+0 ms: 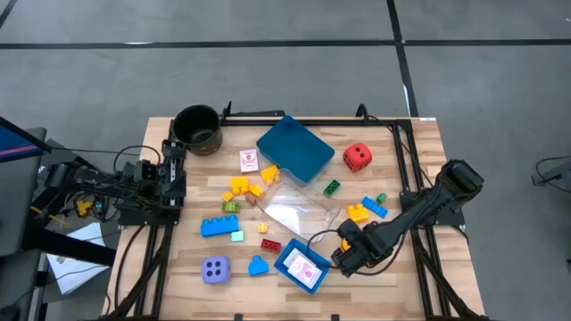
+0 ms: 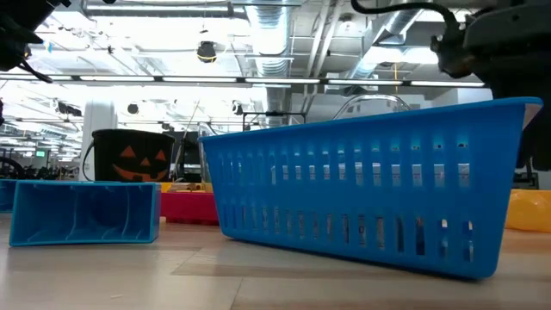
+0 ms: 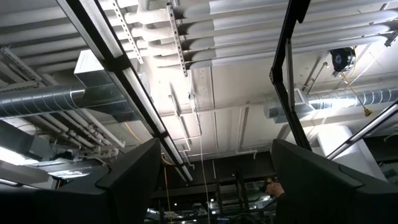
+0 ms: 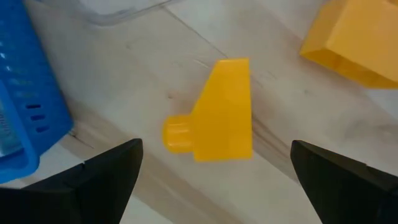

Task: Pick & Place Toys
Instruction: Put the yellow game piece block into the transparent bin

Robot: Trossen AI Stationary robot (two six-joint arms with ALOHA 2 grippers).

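The right gripper [image 4: 214, 171] hovers, jaws spread, over a yellow brick [image 4: 221, 112] (left gripper [image 3: 211, 180] parked, jaws apart).

The floor [image 1: 268, 71] around the wooden surface [image 1: 419, 285] is grey and smooth, crossed by dark seam lines and one pale strip; overhead, the ceiling [image 3: 224, 93] is white and open, hung with round ducts [image 3: 37, 102], bundled pipes [image 3: 261, 28] and slotted metal struts [image 3: 177, 37]; long strip lights [image 2: 129, 79] run in rows across the room beyond the surface, bright and cool; a small dark cord reel hangs near the ducts; the far end of the room lies darker.
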